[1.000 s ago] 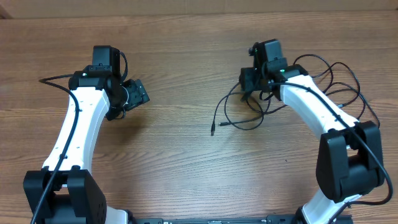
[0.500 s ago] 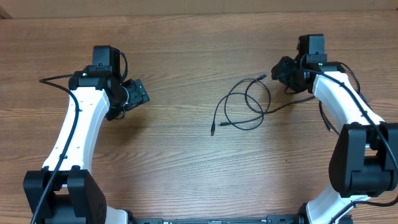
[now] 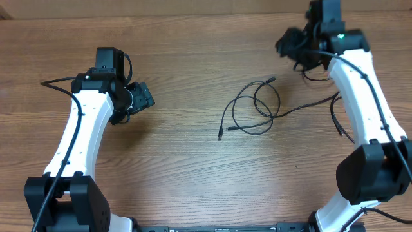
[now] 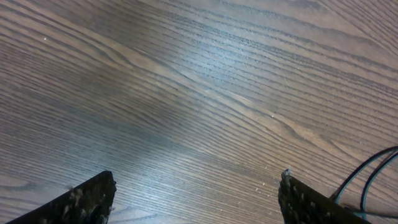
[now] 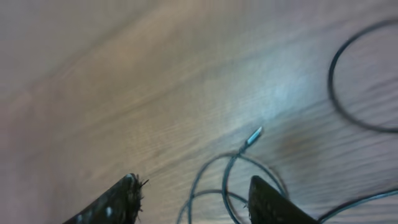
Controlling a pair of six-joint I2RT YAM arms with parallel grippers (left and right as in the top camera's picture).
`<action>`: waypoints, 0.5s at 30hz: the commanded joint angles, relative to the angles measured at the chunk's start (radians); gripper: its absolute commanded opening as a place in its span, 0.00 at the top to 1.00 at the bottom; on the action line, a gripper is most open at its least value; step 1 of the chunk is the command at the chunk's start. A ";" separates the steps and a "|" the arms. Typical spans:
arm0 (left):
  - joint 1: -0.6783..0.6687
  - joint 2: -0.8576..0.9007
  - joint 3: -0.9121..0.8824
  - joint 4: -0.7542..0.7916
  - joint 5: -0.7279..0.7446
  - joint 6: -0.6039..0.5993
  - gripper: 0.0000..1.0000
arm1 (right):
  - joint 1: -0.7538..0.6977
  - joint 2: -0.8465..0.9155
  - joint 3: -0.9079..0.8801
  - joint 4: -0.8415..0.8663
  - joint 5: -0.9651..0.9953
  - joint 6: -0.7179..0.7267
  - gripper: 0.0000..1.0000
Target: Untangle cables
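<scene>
From overhead alone: cables (image 3: 264, 113) lying looped on the table (image 3: 180, 161) just right of centre, one strand trailing right under the right arm; left gripper (image 3: 140, 98) at mid-left on a bent arm, pointing right, unmoved from a second ago. From the left wrist: fingers (image 4: 87, 200) spread wide over bare wood, gripping nothing. Farthest, at the upper right: right gripper (image 3: 288, 45), pulled back from over the cables, fingers (image 5: 118, 200) parted and empty above a silver-tipped plug (image 5: 254, 135) plainer here than overhead.
</scene>
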 commanded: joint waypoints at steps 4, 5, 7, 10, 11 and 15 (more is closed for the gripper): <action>0.000 -0.005 0.023 0.000 0.032 0.015 0.16 | -0.004 0.059 0.103 -0.061 0.047 -0.039 0.40; 0.000 -0.005 0.023 0.000 0.035 0.015 0.16 | -0.001 0.074 0.103 -0.055 0.026 -0.071 0.34; 0.000 -0.005 0.023 0.000 0.038 0.015 0.16 | 0.004 0.104 0.103 -0.034 -0.023 -0.127 0.20; 0.000 -0.005 0.023 0.000 0.038 0.016 0.16 | 0.008 0.126 0.103 -0.027 -0.052 -0.145 0.00; 0.000 -0.005 0.023 -0.001 0.038 0.016 0.17 | 0.008 0.130 0.101 -0.027 -0.066 -0.145 0.00; 0.000 -0.005 0.023 0.001 0.037 0.016 0.16 | 0.008 0.138 0.095 0.002 -0.119 -0.145 0.00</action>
